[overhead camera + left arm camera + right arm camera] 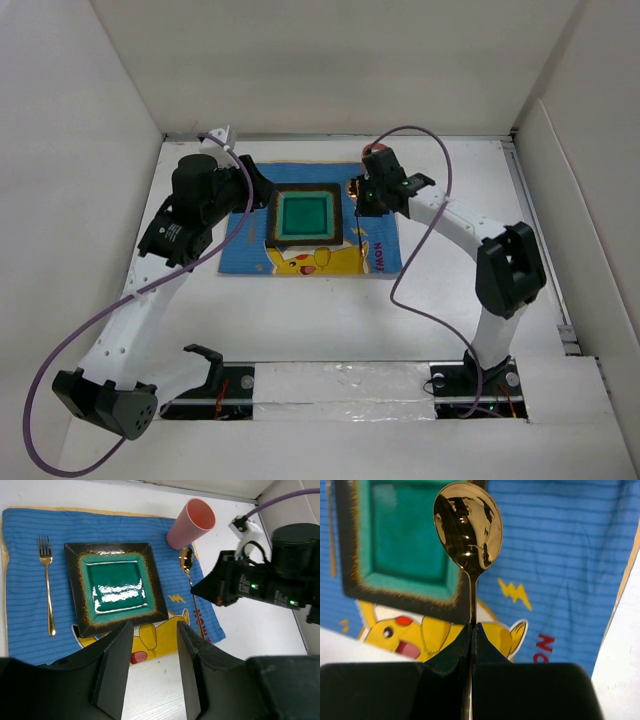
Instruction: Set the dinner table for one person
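Observation:
The white dinner table (330, 320) carries a blue cartoon mat (375, 250). A square dark plate with a green centre (303, 218) lies on the mat; it also shows in the left wrist view (117, 587). There, a gold fork (46, 580) lies left of the plate and a pink cup (191, 524) stands at the mat's far right corner. My right gripper (471, 627) is shut on the handle of a gold spoon (468, 525), holding it low over the mat just right of the plate (400, 540). My left gripper (152, 650) is open and empty, high above the mat's left part.
White walls enclose the table on the left, back and right. A purple cable (420, 200) loops over the right arm, another (60, 360) trails along the left arm. Both arm bases sit at the near edge.

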